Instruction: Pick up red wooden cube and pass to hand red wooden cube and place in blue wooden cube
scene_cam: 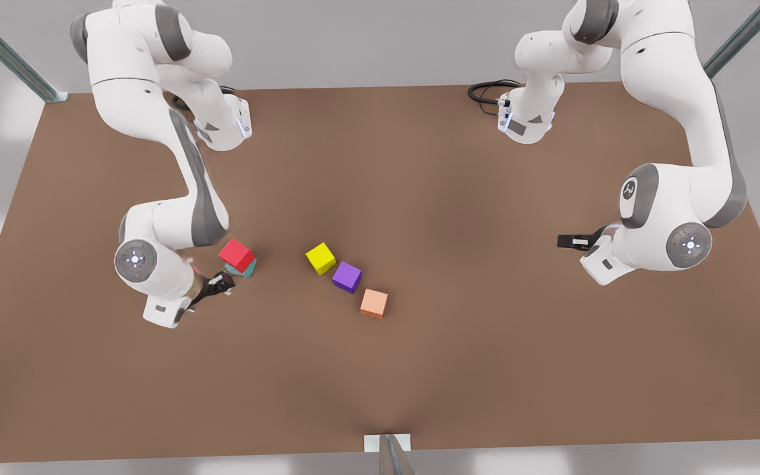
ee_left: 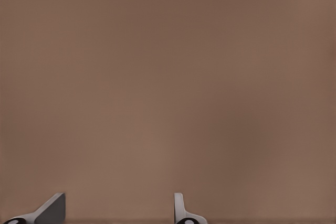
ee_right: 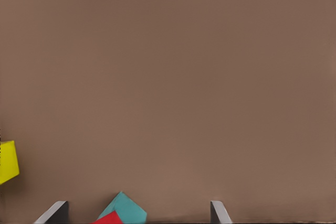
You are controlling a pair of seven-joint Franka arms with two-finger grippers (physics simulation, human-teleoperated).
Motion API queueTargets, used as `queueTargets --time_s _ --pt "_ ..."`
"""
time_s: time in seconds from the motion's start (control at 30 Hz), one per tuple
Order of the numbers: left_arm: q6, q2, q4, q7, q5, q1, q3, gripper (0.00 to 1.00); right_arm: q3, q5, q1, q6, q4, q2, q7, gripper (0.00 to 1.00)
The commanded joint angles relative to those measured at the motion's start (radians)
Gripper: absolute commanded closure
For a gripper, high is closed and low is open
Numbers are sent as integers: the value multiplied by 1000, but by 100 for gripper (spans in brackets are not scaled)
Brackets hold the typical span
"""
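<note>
The red wooden cube [scene_cam: 236, 254] rests on top of the blue wooden cube [scene_cam: 250, 269], a teal block, at the front view's left of the table. My right gripper [scene_cam: 215, 287] sits low beside this stack, just in front of it, open and apart from it. In the right wrist view the red wooden cube [ee_right: 109, 219] and the blue wooden cube [ee_right: 126, 208] lie between the spread fingers of the right gripper [ee_right: 136, 214]. My left gripper [scene_cam: 571, 241] waits at the front view's right, open over bare table, with nothing between its fingers [ee_left: 52, 211].
A yellow cube [scene_cam: 320, 258], a purple cube [scene_cam: 347, 276] and a salmon-orange cube [scene_cam: 374, 303] lie in a diagonal row mid-table. The yellow cube [ee_right: 7, 162] also edges the right wrist view. A black cable [scene_cam: 485, 92] loops at the table's back edge.
</note>
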Motion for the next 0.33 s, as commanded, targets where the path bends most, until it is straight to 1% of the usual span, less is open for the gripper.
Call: queueTargets --time_s 0.0,0.03,0.07,0.1,0.17,0.23,0.3 --pt "-3 -1 0 1 1 0 0 0 -24 52 -21 -262 61 -28 526 0" --pt "-10 -3 0 1 1 0 0 0 -86 49 -21 -339 155 -38 514 0" --pt "-10 -3 0 1 1 0 0 0 -123 40 -21 -402 225 -39 507 0" --pt "-10 -3 0 1 1 0 0 0 -126 -24 -20 -462 256 -91 427 0" --pt "-10 -3 0 1 1 0 0 0 -126 -40 -23 -455 136 -245 359 0" --pt "-10 -3 0 1 1 0 0 0 -126 -23 -55 -451 107 -251 329 0" --pt "-10 -1 0 2 1 0 0 0 -123 -23 -53 -451 106 -251 324 0"
